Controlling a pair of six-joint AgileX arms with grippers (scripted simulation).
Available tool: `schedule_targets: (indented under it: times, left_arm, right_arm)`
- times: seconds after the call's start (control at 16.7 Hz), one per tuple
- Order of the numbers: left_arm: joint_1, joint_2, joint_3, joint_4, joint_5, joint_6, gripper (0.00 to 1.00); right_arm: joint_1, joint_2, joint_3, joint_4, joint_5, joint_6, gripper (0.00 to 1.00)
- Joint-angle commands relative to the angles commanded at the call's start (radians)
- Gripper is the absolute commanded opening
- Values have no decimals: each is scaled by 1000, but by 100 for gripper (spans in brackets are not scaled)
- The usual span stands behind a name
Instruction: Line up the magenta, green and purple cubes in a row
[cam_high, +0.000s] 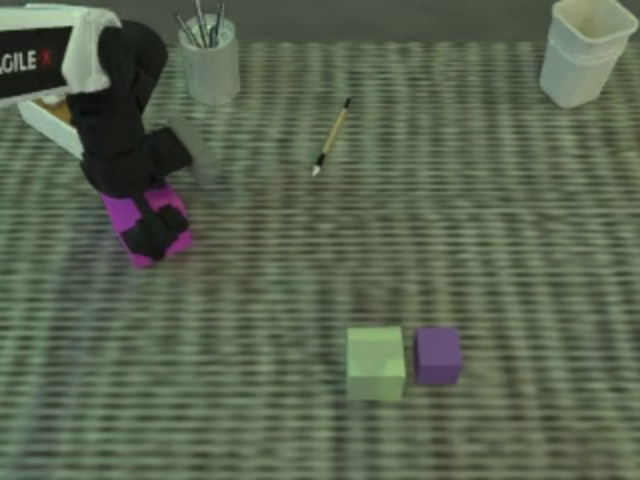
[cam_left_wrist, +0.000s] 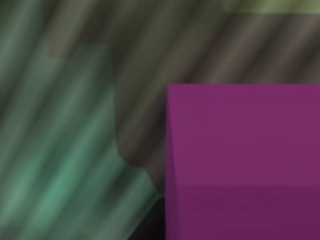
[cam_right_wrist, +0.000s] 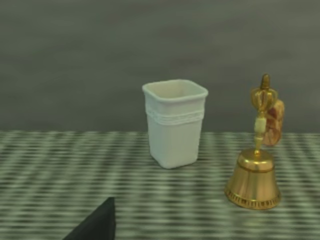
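Observation:
The magenta cube (cam_high: 150, 222) is at the table's left, tilted, under my left arm. My left gripper (cam_high: 155, 226) is shut on it, its black fingers (cam_high: 160, 212) lying across the cube's top. In the left wrist view the magenta cube (cam_left_wrist: 242, 160) fills the near right corner. The green cube (cam_high: 375, 362) and the smaller purple cube (cam_high: 437, 355) stand side by side near the front, right of centre, the purple one on the right with a narrow gap between them. My right arm is outside the top view; its gripper (cam_right_wrist: 100, 225) shows only as a dark wedge.
At the back left stands a holder of pens (cam_high: 209, 60), with a white box (cam_high: 45, 115) beside my left arm. A brush (cam_high: 331, 137) lies at the back centre. A white cup (cam_high: 585, 50) stands at the back right. The right wrist view shows the cup (cam_right_wrist: 175, 122) and a brass bell (cam_right_wrist: 254, 170).

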Motion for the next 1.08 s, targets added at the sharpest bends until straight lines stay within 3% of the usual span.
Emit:
schedule_targets:
  times: [0.24, 0.3, 0.84, 1.08]
  left_arm:
    - [0, 0, 0, 0, 0, 0, 2]
    - [0, 0, 0, 0, 0, 0, 0]
    - [0, -11, 2, -9, 3, 0, 0]
    - [9, -41, 81, -121, 4, 0, 0]
  right_arm:
    - [0, 0, 0, 0, 0, 0, 100]
    - [0, 0, 0, 0, 0, 0, 100]
    - [0, 0, 0, 0, 0, 0, 100]
    - [0, 0, 0, 0, 0, 0, 100]
